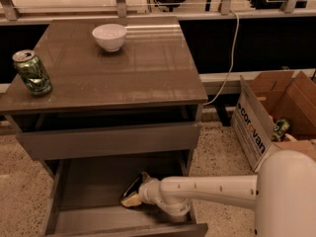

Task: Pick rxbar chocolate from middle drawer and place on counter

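Observation:
The middle drawer point(84, 221) is pulled open below the cabinet, its grey floor showing. The rxbar chocolate point(131, 192), a flat black bar, stands tilted off the drawer floor at the tip of my arm. My gripper point(140, 190) is inside the drawer at the bar, reaching in from the right on a white arm. The glossy brown counter point(148, 68) lies above.
A green can point(32, 72) stands at the counter's left edge and a white bowl point(109, 36) at its back. The flat grey drawer front point(108, 141) hangs just above the open drawer. A cardboard box point(269, 112) sits on the floor at right.

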Controlling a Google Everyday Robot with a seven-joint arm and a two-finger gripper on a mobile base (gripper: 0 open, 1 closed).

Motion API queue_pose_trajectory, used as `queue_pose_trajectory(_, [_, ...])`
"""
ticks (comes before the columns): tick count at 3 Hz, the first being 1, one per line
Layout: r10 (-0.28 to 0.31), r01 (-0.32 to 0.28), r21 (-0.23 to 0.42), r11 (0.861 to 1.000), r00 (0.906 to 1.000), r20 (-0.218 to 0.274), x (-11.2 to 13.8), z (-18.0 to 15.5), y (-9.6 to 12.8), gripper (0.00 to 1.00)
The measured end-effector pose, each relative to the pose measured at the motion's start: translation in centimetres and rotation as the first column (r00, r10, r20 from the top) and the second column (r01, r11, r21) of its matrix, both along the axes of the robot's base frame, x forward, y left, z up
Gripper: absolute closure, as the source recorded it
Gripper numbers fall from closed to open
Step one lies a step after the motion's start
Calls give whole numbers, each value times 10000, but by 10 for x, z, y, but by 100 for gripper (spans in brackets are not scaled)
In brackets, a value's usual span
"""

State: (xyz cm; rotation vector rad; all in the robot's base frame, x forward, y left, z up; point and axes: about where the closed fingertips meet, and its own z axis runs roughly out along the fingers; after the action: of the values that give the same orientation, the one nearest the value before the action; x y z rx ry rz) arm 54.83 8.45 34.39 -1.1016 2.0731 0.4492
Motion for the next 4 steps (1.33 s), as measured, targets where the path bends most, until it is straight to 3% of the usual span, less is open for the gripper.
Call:
queue_pose_trajectory(1, [0,0,0,10000,10000,1,0,4,0,84])
queue_pose_trajectory(2, [0,0,0,10000,10000,1,0,6,0,100])
queue_pose_trajectory(4, [4,-4,1,10000,10000,3,0,9,0,100])
